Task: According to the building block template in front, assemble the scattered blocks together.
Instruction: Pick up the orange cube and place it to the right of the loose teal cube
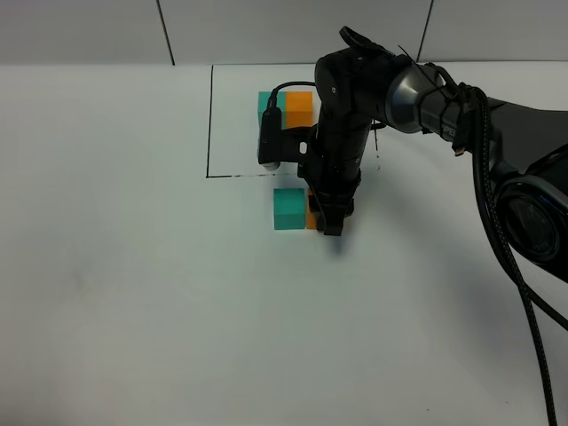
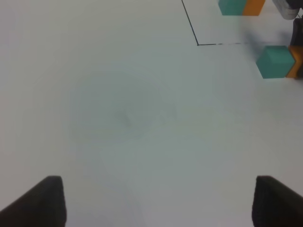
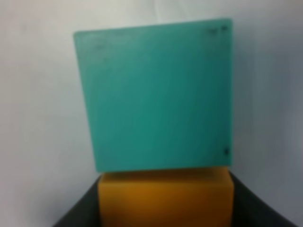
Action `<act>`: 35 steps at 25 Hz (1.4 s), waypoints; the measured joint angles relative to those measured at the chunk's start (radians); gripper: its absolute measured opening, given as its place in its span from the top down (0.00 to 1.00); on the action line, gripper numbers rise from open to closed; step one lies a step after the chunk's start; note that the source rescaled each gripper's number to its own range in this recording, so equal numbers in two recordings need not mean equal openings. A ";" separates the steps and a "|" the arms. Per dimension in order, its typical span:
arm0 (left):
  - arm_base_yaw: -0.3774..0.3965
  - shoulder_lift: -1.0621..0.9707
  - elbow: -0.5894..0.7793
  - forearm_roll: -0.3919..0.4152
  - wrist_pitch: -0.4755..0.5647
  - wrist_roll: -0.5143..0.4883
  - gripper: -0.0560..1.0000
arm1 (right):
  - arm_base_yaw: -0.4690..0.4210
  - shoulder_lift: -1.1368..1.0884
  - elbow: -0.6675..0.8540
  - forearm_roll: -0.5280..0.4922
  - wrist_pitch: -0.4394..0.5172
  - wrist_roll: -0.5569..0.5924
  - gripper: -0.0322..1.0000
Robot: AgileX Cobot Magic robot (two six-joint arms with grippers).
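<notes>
The orange cube (image 3: 165, 196) was found clamped in the right gripper (image 1: 328, 217), pressed flush against the teal cube (image 1: 287, 209), matching the template (image 1: 286, 108) behind.

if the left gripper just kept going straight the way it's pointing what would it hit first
Probably only the bare white table. The left gripper is open, and nothing lies between its fingers or directly ahead. The loose teal-green cube with the orange cube beside it sits off to one side, though depth is unclear.

I see a plain white bench (image 1: 133, 293) filling most of my overhead feed; behind it runs a pale grey wall (image 1: 266, 27) split by 2 dark vertical seams.
</notes>
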 joint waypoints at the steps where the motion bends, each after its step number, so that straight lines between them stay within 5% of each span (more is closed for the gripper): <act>1: 0.000 0.000 0.000 0.000 0.000 0.000 0.30 | 0.004 0.000 0.000 -0.004 -0.004 0.000 0.96; 27: 0.000 0.000 0.000 0.000 0.000 0.000 0.30 | 0.013 0.011 -0.002 -0.026 -0.020 -0.001 0.96; 29: 0.000 0.000 0.000 0.000 0.000 0.000 0.30 | 0.015 0.013 -0.002 -0.030 -0.026 -0.003 0.85; 35: 0.000 0.000 0.000 0.000 0.000 0.000 0.30 | 0.015 0.010 -0.002 -0.033 -0.014 0.019 0.21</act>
